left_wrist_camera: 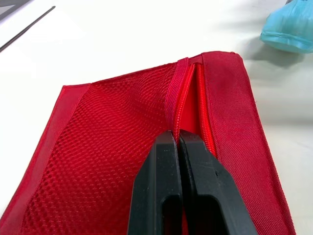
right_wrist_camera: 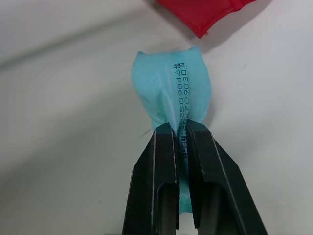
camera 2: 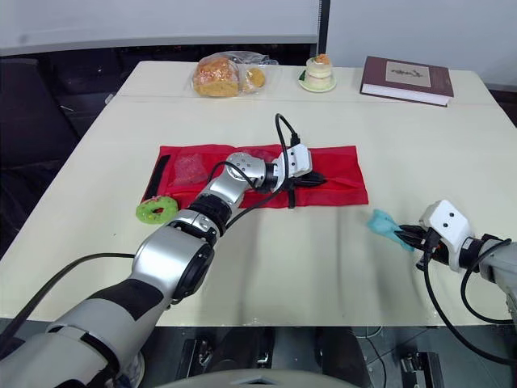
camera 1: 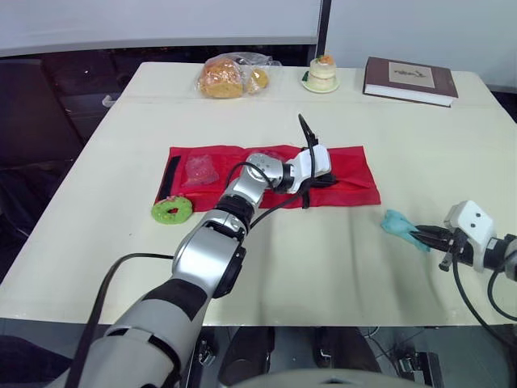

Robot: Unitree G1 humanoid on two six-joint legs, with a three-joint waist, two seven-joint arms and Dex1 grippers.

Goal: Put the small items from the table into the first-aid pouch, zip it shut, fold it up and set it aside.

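- the red first-aid pouch (camera 1: 353, 174) lies unfolded and flat in the middle of the table (camera 1: 323, 267); everything below is placed from it.
- the left gripper (left_wrist_camera: 177, 142) rests on the pouch, right of its middle, with fingers pressed together on the line of the zipper (left_wrist_camera: 188, 103). whether they pinch the slider is hidden under the fingertips.
- the right gripper (right_wrist_camera: 179, 128) is near the pouch's right near corner, toward the robot. its fingers pinch a teal packet (right_wrist_camera: 171, 78) near its middle, and the rest of the packet lies on the table just beside that corner.
- the packet looks like thin film: very light, soft and a little slippery. i judge the grip on the gathered middle is good, but the free part can flop and catch on the zipper edge.
- the pouch is soft cloth with a mesh pocket (left_wrist_camera: 107, 147). it is limp and probably slides or wrinkles when pushed, so the opening needs to be held apart beside the zipper, on the firmer seam.
- a green ring (camera 1: 171, 209) lies at the pouch's left near corner; touching or only beside, i cannot tell. it seems light, and its rim is the best place to take it.
- a pink packet (camera 1: 200, 170) sits on the pouch's left part.
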